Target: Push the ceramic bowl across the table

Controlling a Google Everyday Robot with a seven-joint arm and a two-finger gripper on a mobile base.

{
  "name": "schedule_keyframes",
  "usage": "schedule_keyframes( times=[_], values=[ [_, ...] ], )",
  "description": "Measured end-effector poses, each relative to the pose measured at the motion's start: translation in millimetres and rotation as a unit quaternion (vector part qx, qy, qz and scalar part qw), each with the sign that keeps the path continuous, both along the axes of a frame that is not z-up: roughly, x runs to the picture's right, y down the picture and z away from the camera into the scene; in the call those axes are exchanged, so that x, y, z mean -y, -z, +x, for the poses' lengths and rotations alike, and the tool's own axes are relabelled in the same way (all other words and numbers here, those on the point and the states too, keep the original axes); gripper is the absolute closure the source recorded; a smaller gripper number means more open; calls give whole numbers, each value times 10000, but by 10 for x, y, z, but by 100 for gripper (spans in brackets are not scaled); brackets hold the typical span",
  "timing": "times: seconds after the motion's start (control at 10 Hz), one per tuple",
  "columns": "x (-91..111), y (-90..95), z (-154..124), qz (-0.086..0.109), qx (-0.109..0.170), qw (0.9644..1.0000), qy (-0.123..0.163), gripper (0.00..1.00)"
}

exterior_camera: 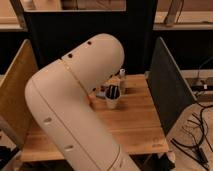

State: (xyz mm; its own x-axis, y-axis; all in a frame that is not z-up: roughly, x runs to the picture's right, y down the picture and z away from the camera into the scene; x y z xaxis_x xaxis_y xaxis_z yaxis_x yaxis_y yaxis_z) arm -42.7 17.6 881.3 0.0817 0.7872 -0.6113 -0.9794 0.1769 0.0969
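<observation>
My large white arm [75, 110] fills the middle of the camera view and covers the left half of the table [137, 122]. The ceramic bowl is almost wholly hidden behind the arm; only a thin orange-brown sliver [90, 98] shows at the arm's edge, left of the white cup. The gripper is hidden behind the arm's elbow and does not show.
A small white cup [112, 98] with dark contents stands mid-table, and a small pale bottle [122, 80] stands behind it. A tan upright panel [15, 90] borders the table on the left and a dark one [167, 85] on the right. Cables [195, 135] lie on the floor at right.
</observation>
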Motion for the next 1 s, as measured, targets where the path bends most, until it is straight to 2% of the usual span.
schedule_keyframes(
  times=[0.3,0.6,1.0],
  values=[
    [-114,-19,165,-159,-232,9994,205,100],
    [-383,-158,121,-482,-341,9975,399,100],
    [-734,-423,24,-960,-320,9942,374,100]
  ],
)
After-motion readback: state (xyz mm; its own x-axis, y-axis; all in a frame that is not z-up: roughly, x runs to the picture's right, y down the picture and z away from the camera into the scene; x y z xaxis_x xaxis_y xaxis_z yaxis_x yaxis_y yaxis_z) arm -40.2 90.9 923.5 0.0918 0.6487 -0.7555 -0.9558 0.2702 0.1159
